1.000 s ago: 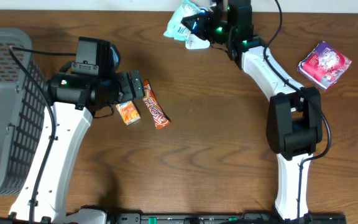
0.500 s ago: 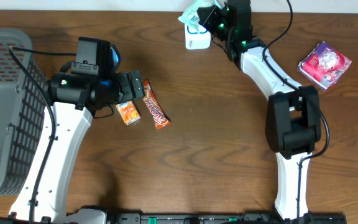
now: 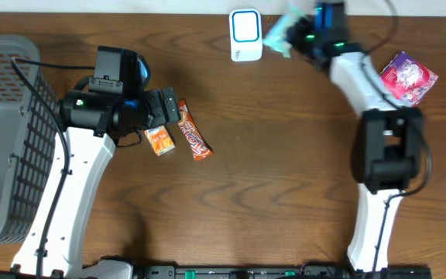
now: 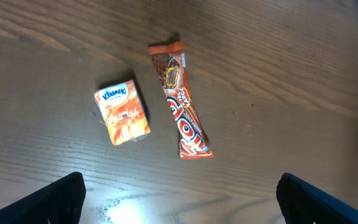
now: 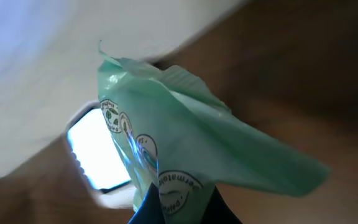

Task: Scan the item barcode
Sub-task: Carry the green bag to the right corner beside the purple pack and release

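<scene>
Right gripper (image 5: 180, 210) clenched on the green packet (image 5: 191, 149), up by the scanner (image 3: 245, 35).
I see its fingers pinched tight on the packet's lower edge, holding it just beside the white scanner at the far edge of the table (image 3: 285, 155). My left gripper (image 4: 182, 202) hangs spread wide over a tissue pack (image 4: 122, 112) and a candy bar (image 4: 180, 102), touching neither.

Soft, even light overhead, yet the green packet (image 3: 279, 32) smears with motion blur, pale glare sits on the table (image 4: 126, 202) under the left wrist, and the scanner (image 5: 98, 152) glows washed-out in the hazy right-wrist view.
</scene>
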Robot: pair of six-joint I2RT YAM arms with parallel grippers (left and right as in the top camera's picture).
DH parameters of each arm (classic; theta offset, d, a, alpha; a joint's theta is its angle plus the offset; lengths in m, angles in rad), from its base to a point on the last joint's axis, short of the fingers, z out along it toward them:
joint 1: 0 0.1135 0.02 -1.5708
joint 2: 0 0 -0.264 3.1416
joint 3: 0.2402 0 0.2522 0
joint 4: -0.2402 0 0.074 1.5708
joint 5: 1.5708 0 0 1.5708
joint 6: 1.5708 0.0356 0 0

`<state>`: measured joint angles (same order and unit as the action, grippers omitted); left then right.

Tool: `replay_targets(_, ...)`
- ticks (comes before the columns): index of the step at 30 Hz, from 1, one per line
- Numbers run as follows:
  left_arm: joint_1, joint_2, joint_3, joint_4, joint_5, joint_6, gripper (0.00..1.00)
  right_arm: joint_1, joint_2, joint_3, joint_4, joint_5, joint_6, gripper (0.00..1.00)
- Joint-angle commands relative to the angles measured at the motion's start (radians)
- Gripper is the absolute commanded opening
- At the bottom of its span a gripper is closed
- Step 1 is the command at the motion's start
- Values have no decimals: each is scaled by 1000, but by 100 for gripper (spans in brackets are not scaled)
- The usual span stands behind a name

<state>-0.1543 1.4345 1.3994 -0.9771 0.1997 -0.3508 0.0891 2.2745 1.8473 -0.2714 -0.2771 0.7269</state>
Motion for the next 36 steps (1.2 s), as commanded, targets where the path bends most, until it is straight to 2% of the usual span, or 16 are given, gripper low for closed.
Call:
replay_targets(1, 2, 3, 5, -3, -7, 6, 98, -137, -142, 60, -114, 10, -116, 1)
replay_targets(9, 2, 3, 5, -3, -6, 6, 98, -393, -155, 56, -410, -16, -299, 1)
replay_targets(13, 2, 3, 5, -3, -7, 6, 98, -470, -140, 45, -452, -39, -366, 1)
replay_targets(25, 2, 3, 5, -3, -6, 6, 98, -634, -141, 45, -610, 266, -362, 1)
replay_targets(28, 2, 3, 5, -3, -7, 6, 98, -681, -141, 45, -637, 267, -368, 1)
replay_targets(32, 2, 3, 5, -3, -7, 6, 98, -710, -140, 41, -637, 190, -476, 1)
replay_targets(36, 2, 3, 5, -3, -7, 6, 98, -707, -140, 21, -630, 188, -481, 1)
